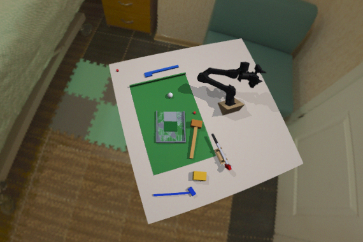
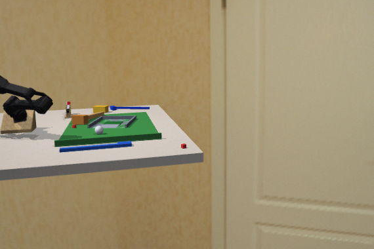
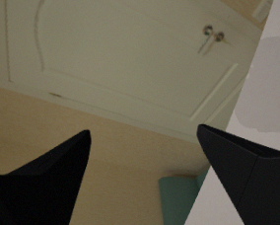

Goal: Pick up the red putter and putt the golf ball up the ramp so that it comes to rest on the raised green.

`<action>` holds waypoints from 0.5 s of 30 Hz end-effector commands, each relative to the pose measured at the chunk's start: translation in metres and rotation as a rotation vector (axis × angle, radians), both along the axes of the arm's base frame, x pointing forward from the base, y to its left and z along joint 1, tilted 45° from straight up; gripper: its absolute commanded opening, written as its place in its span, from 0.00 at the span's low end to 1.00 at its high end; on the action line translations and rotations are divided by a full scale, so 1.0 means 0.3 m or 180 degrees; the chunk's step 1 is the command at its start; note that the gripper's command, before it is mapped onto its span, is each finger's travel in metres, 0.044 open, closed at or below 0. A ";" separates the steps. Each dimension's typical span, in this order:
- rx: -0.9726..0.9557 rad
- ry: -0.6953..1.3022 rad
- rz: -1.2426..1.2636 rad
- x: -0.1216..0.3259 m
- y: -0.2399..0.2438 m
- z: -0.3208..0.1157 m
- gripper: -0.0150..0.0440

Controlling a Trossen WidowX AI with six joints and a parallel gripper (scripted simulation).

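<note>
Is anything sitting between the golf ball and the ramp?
Nothing visible. The golf ball lies on bare green mat, apart from the grey ramp; the wooden mallet lies off to the side.

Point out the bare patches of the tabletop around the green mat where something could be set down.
Bare room: between the arm's base and the table's right edge, and beside the small red cube. Crowded: the near edge, with red putter, yellow block and blue putter; the blue bar lines the mat's far edge.
</note>
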State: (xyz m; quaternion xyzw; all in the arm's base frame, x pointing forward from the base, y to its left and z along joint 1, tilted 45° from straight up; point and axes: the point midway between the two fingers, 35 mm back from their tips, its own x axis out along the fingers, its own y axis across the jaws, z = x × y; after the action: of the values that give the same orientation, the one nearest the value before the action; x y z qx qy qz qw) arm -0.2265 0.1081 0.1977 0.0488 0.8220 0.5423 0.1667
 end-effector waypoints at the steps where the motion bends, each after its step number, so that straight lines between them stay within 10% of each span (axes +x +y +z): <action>1: 0.0019 -0.0027 -0.0023 0.001 0.008 -0.002 0.98; 15: 0.0720 -0.2624 -0.1024 0.350 0.575 -0.237 1.00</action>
State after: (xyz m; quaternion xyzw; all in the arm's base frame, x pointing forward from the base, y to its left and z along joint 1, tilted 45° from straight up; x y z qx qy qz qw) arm -0.1548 0.2521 0.1472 0.0176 0.6439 0.5883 0.4889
